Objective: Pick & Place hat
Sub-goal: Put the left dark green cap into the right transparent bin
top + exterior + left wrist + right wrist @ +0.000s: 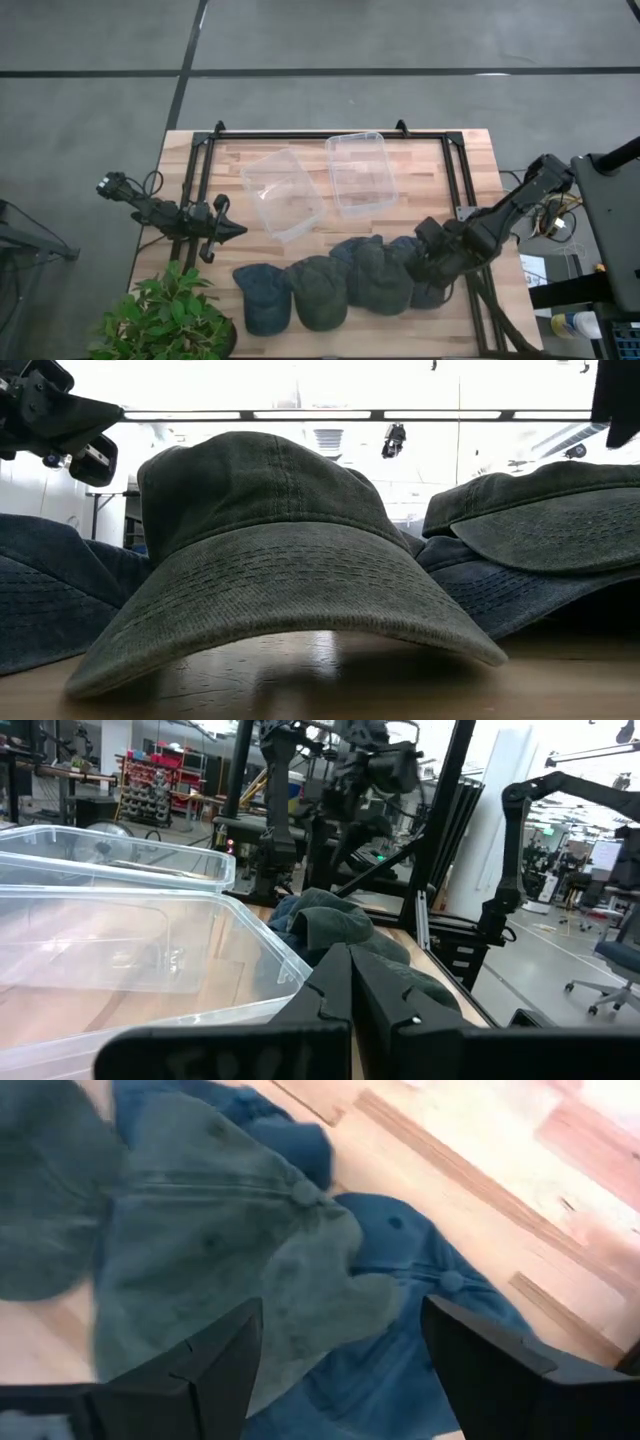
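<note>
A green cap sits brim-forward right at the table edge, one of a row of hats along the near side of the table. The right gripper hangs low over the right end of that row, fingers spread wide with nothing between them, a green and a blue cap just below. The left gripper waits closed by the left rail. Both clear tubs look empty, so I'd say the job has barely started: no hat lifted or placed.
</note>
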You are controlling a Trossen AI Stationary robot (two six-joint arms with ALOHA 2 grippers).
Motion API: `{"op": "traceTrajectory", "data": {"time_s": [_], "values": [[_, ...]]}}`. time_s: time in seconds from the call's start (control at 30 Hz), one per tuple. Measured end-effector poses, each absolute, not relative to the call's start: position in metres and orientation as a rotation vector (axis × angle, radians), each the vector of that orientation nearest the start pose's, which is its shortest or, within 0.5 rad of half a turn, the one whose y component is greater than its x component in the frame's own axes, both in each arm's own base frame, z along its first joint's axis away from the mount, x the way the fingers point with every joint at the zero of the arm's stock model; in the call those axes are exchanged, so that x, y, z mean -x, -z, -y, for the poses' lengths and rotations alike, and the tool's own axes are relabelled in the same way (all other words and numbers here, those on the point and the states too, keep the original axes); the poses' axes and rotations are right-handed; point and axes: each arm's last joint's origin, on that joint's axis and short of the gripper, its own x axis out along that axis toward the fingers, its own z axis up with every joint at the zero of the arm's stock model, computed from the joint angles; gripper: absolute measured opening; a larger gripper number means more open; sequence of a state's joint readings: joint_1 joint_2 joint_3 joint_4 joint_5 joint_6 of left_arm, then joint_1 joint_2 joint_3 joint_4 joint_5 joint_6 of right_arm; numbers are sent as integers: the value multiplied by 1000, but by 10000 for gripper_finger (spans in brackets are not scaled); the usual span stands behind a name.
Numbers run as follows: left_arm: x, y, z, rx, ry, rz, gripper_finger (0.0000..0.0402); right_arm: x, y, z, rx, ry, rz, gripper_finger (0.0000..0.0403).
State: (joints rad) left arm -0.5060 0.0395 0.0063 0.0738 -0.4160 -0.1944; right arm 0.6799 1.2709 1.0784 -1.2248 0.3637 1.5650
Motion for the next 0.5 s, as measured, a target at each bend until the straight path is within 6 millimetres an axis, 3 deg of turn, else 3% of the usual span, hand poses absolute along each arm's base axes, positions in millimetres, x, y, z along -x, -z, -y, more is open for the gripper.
{"op": "traceTrajectory", "data": {"time_s": [0.23, 0.5], "values": [[-91, -169, 37, 212, 93, 27, 0, -156, -259, -107, -639, 682, -1068, 253], [-91, -170, 37, 212, 93, 27, 0, -158, -238, -101, -686, 535, -999, 253]]}}
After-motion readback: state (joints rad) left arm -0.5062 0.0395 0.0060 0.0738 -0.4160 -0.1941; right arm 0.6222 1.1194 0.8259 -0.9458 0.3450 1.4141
